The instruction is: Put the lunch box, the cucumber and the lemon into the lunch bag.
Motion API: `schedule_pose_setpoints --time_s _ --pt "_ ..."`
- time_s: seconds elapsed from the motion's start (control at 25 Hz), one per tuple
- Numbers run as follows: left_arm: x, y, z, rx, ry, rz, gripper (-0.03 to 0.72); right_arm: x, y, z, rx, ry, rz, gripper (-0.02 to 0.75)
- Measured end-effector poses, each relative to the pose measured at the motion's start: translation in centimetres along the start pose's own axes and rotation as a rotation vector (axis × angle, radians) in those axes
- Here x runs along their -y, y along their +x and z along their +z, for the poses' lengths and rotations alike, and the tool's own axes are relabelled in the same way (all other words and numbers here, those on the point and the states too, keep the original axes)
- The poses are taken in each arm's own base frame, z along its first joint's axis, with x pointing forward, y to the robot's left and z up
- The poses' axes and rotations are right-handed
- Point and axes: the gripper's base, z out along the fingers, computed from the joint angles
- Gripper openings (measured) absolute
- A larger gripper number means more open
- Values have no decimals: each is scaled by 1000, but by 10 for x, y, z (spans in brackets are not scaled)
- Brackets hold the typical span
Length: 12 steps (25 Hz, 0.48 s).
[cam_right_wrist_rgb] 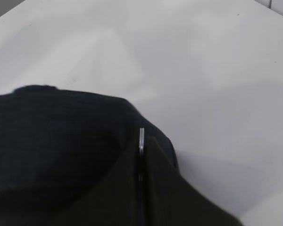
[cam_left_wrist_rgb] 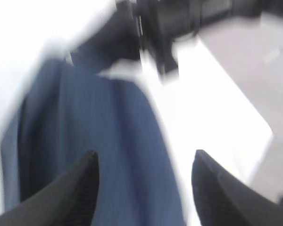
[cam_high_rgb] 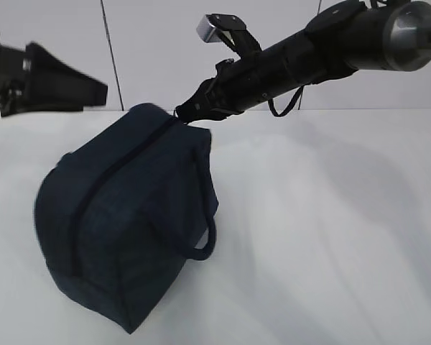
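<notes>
1. We're watching the right hand (cam_high_rgb: 190, 111) pinched shut on the zipper end at the top of the lunch bag (cam_high_rgb: 122, 237); in the right wrist view a sliver of metal pull (cam_right_wrist_rgb: 141, 140) shows between the closed jaws.
2. The lunch bag sits tilted on the white bench (cam_high_rgb: 330, 237), toward its left edge in the exterior view, zipper line looking closed, one strap handle (cam_high_rgb: 205, 241) dangling at the side.
3. The left hand (cam_left_wrist_rgb: 144, 176) hovers just above the bag with its jaws apart, holding nothing; that view is badly blurred.
4. We can't spot the lunch box, cucumber or lemon in any view.
5. Risk, as we judge it: nothing braces the bag, so pulling the zipper may drag or tip it, or the pull may slip out.
</notes>
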Motion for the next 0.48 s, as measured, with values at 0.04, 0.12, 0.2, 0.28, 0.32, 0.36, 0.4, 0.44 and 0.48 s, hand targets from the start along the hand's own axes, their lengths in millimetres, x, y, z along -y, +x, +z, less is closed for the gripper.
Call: schedule_pose_setpoints --time_s 0.04,0.12,0.2,0.28,0.32,0.36,0.4,0.44,0.48 --pt "3 -11 -3 24 -12 23 453 0 0 0 -1 -2 0 8" --pt "4 -26 -5 41 -32 38 453 0 0 0 1 -5 3 8" --pt "3 -37 -5 44 -47 44 453 -1 0 0 2 -7 4 8" --pt "-1 -43 -1 36 -57 33 453 -1 -1 0 7 -13 10 8" --pt "-4 -45 1 28 -62 28 453 -1 -1 0 10 -16 13 8" --pt "-8 -45 6 8 -62 19 453 -2 -1 0 11 -17 14 8" --pt "-13 -45 11 -21 -59 6 453 -2 -1 0 12 -19 15 8" --pt "-18 -45 17 -49 -54 -1 453 -2 -1 0 12 -19 15 8" --pt "-21 -46 21 -71 -44 -6 453 -2 -1 0 15 -20 18 8"
